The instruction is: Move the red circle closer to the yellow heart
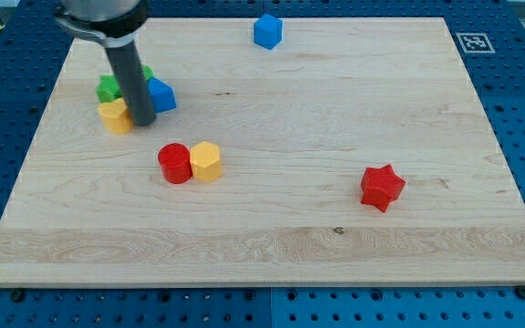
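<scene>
No brand names or readable words anywhere; only a square black-and-white fiducial marker (pixel 471 41) printed at the wooden board's (pixel 335 237) top-right corner in the view.

Dark rod (pixel 130 77) dropping from the view's top left, nearly upright, leaning slightly toward the view's right as it descends. My tip (pixel 144 122) down at board level, beside a cluster of four blocks — no jaws to open or close, just a plain rod end, clamped on nothing. Just left of the tip, apparently touching: a yellow heart (pixel 114 117). Behind the rod, partly hidden: two green blocks (pixel 109 87), shapes unclear. Just right of the rod: a blue block (pixel 161 95), angular, exact shape hard to tell.

Red circle (pixel 175 163) lying below and to the right of the tip, apart from it, near the yellow heart but not touching. Pressed against the red circle's right side — a yellow block (pixel 206 161), roughly hexagonal.

Another blue block (pixel 267 30) near the top edge, well apart. Red star (pixel 382 187) alone at the view's lower right.
</scene>
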`<state>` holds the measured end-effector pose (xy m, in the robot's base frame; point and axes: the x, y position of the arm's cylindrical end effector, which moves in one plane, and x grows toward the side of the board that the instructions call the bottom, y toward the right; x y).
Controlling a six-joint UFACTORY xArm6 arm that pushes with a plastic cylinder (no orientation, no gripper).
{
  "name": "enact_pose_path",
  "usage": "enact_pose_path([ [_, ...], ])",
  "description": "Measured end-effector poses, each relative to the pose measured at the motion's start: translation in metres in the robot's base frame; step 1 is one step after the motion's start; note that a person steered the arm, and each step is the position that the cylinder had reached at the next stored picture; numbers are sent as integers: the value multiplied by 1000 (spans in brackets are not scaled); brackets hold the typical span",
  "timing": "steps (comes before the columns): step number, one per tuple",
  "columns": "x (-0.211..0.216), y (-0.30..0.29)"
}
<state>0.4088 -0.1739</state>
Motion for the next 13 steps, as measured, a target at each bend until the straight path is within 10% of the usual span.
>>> enact_pose_path([
  [6,125,50],
  [13,32,74],
])
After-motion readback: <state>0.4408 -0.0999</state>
